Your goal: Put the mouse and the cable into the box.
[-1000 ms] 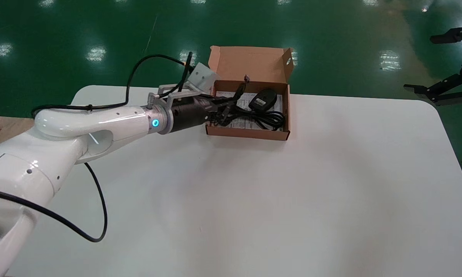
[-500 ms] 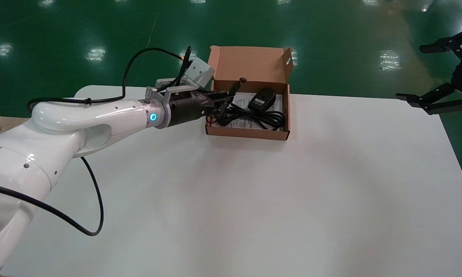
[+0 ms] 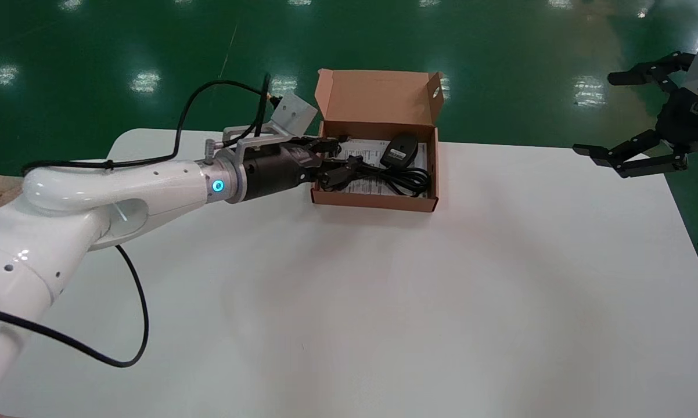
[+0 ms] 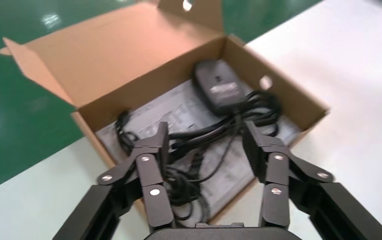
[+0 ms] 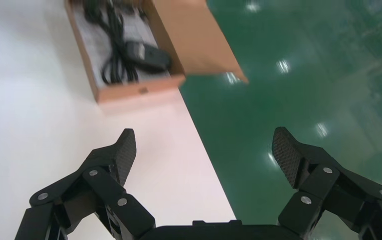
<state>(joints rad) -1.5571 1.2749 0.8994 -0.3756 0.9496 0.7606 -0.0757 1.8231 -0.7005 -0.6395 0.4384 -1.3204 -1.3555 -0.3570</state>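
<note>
Box: I see a shallow cardboard box standing on the white bench. Its lid is thrown back and stands up along the far side of the box.

Leaflet: a printed leaflet lies flat inside the box and covers most of its bottom.

Mouse: the black mouse is inside the box, on the leaflet. It lies in the far corner at the end nearer my right arm, and a pale label on it faces up.

Cable: the black cable is inside the box too. Its loose coils start just beside the mouse and run along the near wall of the box towards the opposite end. In the left wrist view the strands cross over one another, and I cannot tell where the ends are.

Left claw: my left claw reaches in over the end of the box farthest from the mouse, well above the leaflet. Its fingers are spread well apart and some cable strands lie in the box below them. As far as I can see neither pad presses on them, so the claw has hold of nothing.

Left arm: the white arm stretches across the bench to that same end of the box.

Right claw: my right claw hangs well apart from the box, out beyond its mouse end, about where the bench edge meets the green floor. It is spread wide and empty.
</note>
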